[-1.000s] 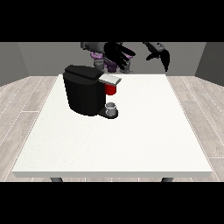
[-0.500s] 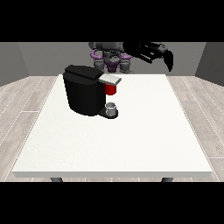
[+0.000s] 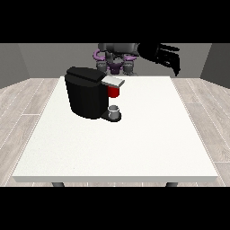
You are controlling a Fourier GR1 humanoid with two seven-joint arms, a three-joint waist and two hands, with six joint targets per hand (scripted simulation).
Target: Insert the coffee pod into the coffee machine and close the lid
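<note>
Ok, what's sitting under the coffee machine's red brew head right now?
A small grey cup stands on the coffee machine's black base, under the red brew head. The grey lid covers the head, so whether a pod is inside cannot be seen.

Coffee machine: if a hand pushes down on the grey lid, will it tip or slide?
Probably neither. The coffee machine is a squat black block, flat on the table, so tipping seems unlikely. The grey lid overhangs its front, so pressing there might rock it slightly forward. The smooth tabletop may allow some sliding.
</note>
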